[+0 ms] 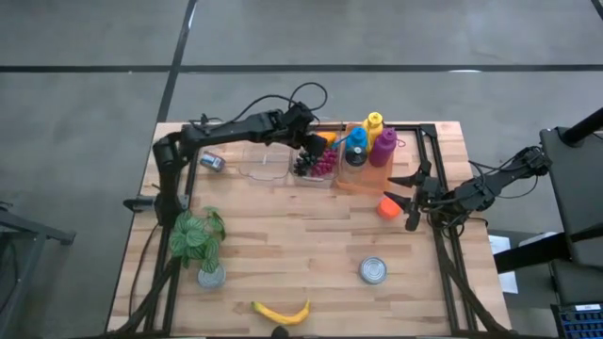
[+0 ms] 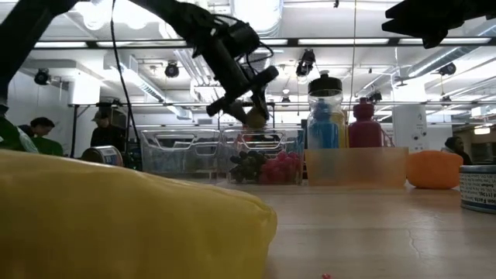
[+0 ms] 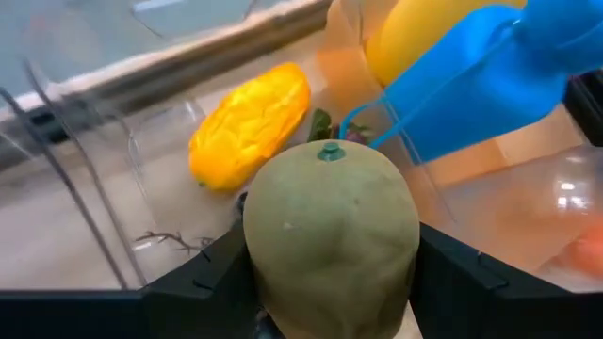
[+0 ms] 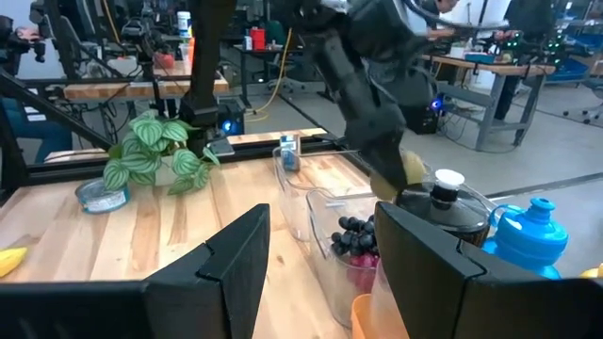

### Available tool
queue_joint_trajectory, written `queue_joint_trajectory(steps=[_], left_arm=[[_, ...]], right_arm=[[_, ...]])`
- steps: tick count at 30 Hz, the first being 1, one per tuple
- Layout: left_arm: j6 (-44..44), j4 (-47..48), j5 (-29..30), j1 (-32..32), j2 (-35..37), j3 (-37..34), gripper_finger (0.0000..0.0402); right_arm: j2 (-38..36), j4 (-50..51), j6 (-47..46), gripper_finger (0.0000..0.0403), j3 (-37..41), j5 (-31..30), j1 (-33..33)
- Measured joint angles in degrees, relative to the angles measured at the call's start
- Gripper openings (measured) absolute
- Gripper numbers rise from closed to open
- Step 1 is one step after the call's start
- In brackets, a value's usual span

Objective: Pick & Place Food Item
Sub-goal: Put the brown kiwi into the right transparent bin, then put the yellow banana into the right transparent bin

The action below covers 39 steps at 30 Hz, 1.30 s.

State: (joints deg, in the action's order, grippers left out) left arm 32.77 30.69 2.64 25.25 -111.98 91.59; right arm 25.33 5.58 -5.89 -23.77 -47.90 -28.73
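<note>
A green, pear-like fruit (image 3: 330, 226) with a small stem sits between the fingers of my left gripper (image 1: 314, 143), which is shut on it. In the low view the fruit (image 2: 255, 118) hangs above the clear bin (image 2: 267, 143) that holds dark and red grapes (image 1: 316, 167). A yellow-orange fruit (image 3: 250, 122) lies in the bin below the gripper. My right gripper (image 1: 413, 200) waits open at the table's right side, with nothing between its fingers. My left gripper pinches the green fruit by its two opposite sides (image 3: 262, 254) between its two fingers. The fingers slant down from the table's left side. The fruit's stem end (image 3: 329, 151) points away from the wrist. The fruit is lifted clear, above the grape bin.
A second clear bin (image 1: 264, 162) stands left of the grape bin. An orange bin (image 1: 363, 181) holds blue, yellow and magenta bottles. On the table are an orange item (image 1: 387, 207), a can (image 1: 374, 271), a banana (image 1: 283, 313), a potted plant (image 1: 198, 237) and a small can (image 1: 212, 162).
</note>
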Motion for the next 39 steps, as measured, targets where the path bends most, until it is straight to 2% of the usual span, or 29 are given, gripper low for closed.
queue_joint_trajectory(steps=[11,23,26,34,39], left_arm=[[0.70,-1.80,-6.04,0.86,-5.53,0.00,0.0218],[1.66,-1.87,-9.80,1.17,-6.69,0.00,0.0222],[1.67,-1.96,-9.89,1.15,-6.69,0.00,0.0242],[1.73,-2.00,-9.83,1.21,-6.71,0.00,0.0329],[1.73,-2.09,-9.76,1.23,-6.71,0.00,0.0357]], right_arm=[[-0.03,0.02,-0.04,0.0190,0.00,0.00,0.00],[-0.05,0.04,0.05,0.0190,0.00,0.00,0.00],[-0.03,0.03,-0.04,0.0190,0.00,0.00,0.00],[-0.03,0.04,0.04,0.0190,0.00,0.00,0.00],[-0.03,0.04,0.03,0.0190,0.00,0.00,0.00]])
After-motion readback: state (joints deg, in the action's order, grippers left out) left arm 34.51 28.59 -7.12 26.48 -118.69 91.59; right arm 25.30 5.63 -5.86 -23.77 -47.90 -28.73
